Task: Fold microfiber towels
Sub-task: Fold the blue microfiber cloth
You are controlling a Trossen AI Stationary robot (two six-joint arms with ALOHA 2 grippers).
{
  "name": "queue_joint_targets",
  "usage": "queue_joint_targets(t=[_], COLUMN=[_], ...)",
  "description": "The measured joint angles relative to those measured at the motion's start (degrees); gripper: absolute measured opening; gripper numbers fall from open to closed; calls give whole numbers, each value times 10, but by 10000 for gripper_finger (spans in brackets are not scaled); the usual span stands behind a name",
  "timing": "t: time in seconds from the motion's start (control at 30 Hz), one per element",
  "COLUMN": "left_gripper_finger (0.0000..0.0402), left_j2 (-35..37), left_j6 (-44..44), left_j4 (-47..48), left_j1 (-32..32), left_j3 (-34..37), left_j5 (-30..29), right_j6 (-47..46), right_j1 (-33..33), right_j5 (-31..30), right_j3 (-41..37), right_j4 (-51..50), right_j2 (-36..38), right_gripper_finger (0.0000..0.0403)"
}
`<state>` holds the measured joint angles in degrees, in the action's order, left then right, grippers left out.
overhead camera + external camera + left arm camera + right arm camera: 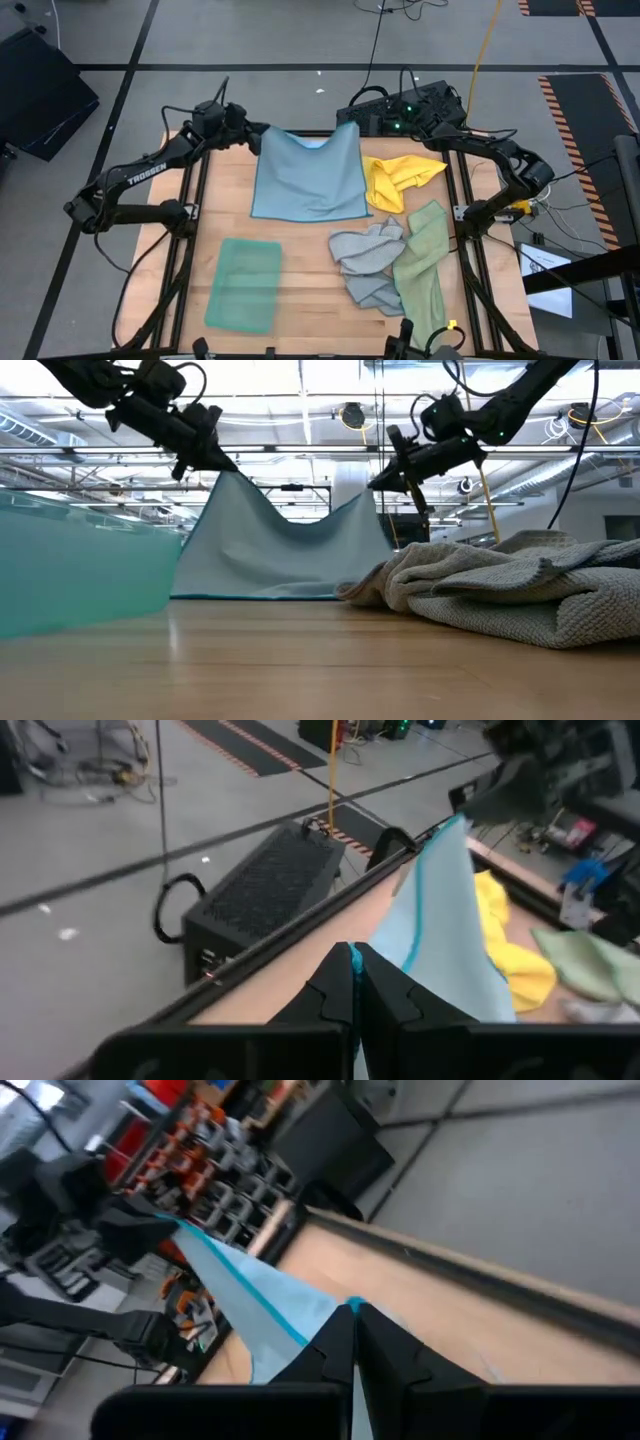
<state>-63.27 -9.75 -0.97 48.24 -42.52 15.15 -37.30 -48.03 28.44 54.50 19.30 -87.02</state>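
We see both arms reaching to the far edge of the wooden table (300, 250), each holding one top corner of the light blue towel (308, 178) and lifting it off the surface. The left gripper (262, 132) has its fingers pressed together on the towel's far left corner, and its wrist view shows the blue hem pinched right between the two dark fingertips (352, 982). The right gripper (352, 118) is likewise pinching the far right corner, with the hem caught between its fingertips (352, 1335). From table height we see the light blue towel (285, 545) hanging between the two grippers, sagging in the middle, with its lower edge resting on the table. Looking straight down, the near part of this towel lies flat across the middle of the far half of the table. The teal green towel (244, 284) lies folded into a flat rectangle near the front left, well apart from the others. The yellow towel (398, 178) sits crumpled just beside the right edge of the blue one. The grey towel (366, 262) lies bunched up at the front right of the table, and the pale sage green towel (424, 262) drapes in a long strip beside it, touching it and running toward the front edge. A black box (400, 105) with small green lights sits on the floor beyond the table's far edge.
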Motion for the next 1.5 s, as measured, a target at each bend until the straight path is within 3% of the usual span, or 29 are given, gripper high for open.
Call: queue_joint_targets(t=[0.13,0.4,0.6,0.9,1.07,1.23,1.5], left_gripper_finger=[3,3,3,3,3,3,3], left_j2=[0,0,34,78,86,56,-3], left_j6=[28,-12,-18,-10,-8,11,17], left_j4=[25,102,100,103,107,98,-25], left_j1=[0,-10,-37,-49,-47,-30,1], left_j3=[0,0,0,0,0,0,0], left_j5=[-10,43,48,41,2,-26,0], right_j6=[16,5,-10,-26,-14,11,69], right_j1=[-3,7,26,47,35,10,-20], right_j5=[5,66,122,103,33,-19,-16], right_j3=[0,0,0,0,0,0,0], right_j4=[3,-51,-63,-62,-76,-71,-46], right_j2=[0,0,0,21,38,35,34], right_gripper_finger=[2,2,2,2,2,2,2])
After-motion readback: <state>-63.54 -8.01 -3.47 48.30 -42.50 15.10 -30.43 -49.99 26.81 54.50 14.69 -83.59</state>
